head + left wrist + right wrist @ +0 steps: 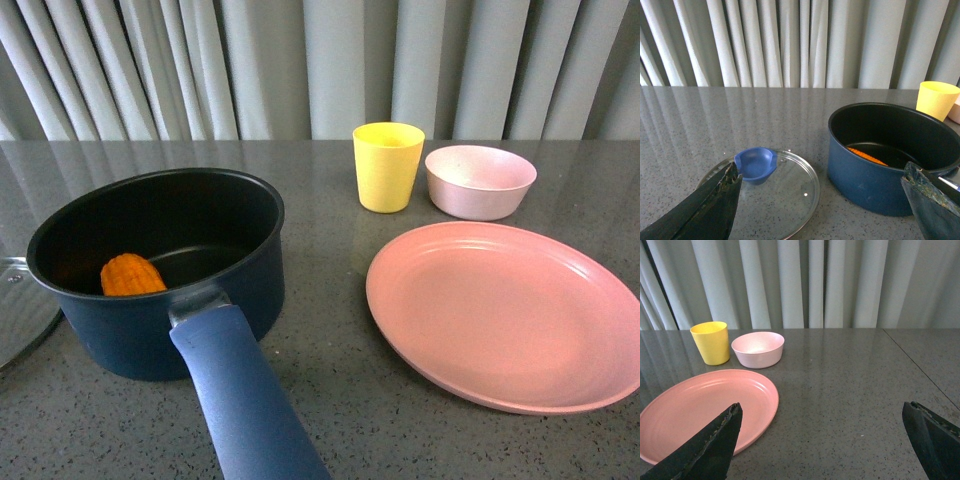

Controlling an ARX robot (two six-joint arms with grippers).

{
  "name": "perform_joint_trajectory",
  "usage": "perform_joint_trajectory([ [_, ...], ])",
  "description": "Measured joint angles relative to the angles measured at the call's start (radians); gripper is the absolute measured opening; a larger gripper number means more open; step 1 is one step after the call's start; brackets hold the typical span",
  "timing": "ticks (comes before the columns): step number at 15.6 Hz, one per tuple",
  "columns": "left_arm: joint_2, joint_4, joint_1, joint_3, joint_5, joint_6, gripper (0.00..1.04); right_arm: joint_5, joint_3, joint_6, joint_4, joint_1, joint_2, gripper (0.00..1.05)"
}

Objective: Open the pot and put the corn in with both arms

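Job apparently done: the corn (132,275) lies inside the pot (160,270), whose lid (770,192) we see parked flat on the table (330,400) alongside, clearing the opening. Both our fingers (715,210) (710,450) hang spread, empty.

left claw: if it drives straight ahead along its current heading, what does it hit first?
Probably the glass lid with its blue knob, lying flat on the table just ahead of the open left claw. The pot sits to one side; depth is unclear, so it might clip that.
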Motion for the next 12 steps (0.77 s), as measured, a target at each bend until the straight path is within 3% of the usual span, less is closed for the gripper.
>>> perform_joint_trajectory([
  [12, 0.000, 0.000, 0.000, 0.000, 0.000, 0.000, 0.98, 0.000, 0.000, 0.000, 0.000, 0.000, 0.000, 0.98],
])
